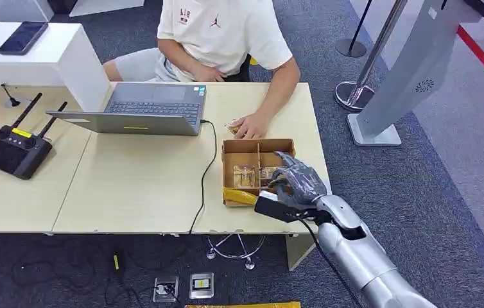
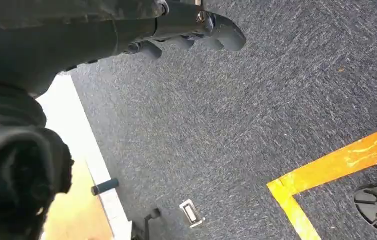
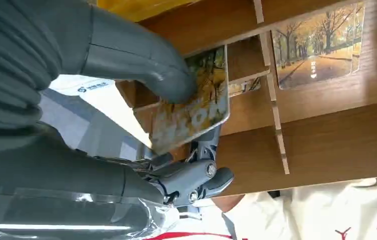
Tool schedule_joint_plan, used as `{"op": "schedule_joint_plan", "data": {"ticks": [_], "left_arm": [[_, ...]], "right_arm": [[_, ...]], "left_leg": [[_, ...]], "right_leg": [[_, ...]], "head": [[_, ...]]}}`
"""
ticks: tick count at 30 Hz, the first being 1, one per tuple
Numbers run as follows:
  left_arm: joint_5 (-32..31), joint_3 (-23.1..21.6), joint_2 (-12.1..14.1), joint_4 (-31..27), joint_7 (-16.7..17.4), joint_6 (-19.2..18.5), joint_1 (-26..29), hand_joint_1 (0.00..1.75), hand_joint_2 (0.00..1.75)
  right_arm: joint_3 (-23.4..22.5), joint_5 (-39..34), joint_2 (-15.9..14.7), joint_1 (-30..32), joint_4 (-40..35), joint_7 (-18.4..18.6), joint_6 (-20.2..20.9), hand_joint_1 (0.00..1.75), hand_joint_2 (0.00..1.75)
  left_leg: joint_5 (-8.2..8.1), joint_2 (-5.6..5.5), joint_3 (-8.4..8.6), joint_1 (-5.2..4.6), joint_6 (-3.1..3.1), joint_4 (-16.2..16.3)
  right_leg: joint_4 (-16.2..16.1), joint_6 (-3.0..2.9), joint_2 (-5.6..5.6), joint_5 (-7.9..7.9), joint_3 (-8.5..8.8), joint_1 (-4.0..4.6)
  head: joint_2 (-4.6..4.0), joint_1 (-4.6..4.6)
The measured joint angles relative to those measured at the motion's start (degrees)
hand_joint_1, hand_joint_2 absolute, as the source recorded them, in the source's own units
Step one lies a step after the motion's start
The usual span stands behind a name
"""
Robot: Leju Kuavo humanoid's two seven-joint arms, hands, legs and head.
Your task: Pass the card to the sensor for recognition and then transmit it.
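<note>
Closest to me is my right hand (image 3: 141, 125), and it grips a card (image 3: 196, 107) between the thick thumb on the printed face and the darker fingers (image 3: 196, 175) under it. From my head view this hand (image 1: 296, 181) is over the near right part of the wooden box (image 1: 239, 146), which stands on the table (image 1: 143, 186) just right of the laptop cable. More cards lie in the compartments; one with an autumn road picture (image 3: 316, 45) lies flat in a farther compartment. A person's hand (image 1: 250, 126) rests on the table just beyond the box.

I judge that the card is pinched but not yet clear of the dividers, because one edge seems close to the compartment wall; the wrist picture is turned, so I am not sure if it touches. To do this step well, I should lift straight up first, keep the pinch firm near the card's short end, and not drag the card against the thin dividers, because it can twist in my fingers. After this I carry it to the right, toward the grey stand (image 1: 406, 77), which I take to be the sensor.

My left hand (image 2: 186, 25) hangs over the carpet with its fingers open and nothing in them.
</note>
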Motion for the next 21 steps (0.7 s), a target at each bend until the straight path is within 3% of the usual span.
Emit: {"op": "schedule_joint_plan", "data": {"ticks": [11,21], "left_arm": [[-0.22,0.00,0.00,0.00,0.00,0.00,-0.18,0.00,0.00],[-0.28,0.00,0.00,0.00,-0.24,0.00,-0.17,0.00,0.00]], "right_arm": [[0.00,-0.61,0.17,-0.30,1.29,-0.57,-2.01,1.75,1.75],[-0.96,-2.03,0.31,-4.15,1.29,-1.07,-7.87,1.75,1.75]], "left_leg": [[0.00,0.00,0.00,0.00,0.00,0.00],[0.02,0.00,0.02,0.00,-0.02,0.00]], "right_leg": [[0.00,0.00,0.00,0.00,0.00,0.00],[0.02,0.00,0.03,0.01,0.01,0.00]], "head": [[0.00,0.00],[0.00,0.00]]}}
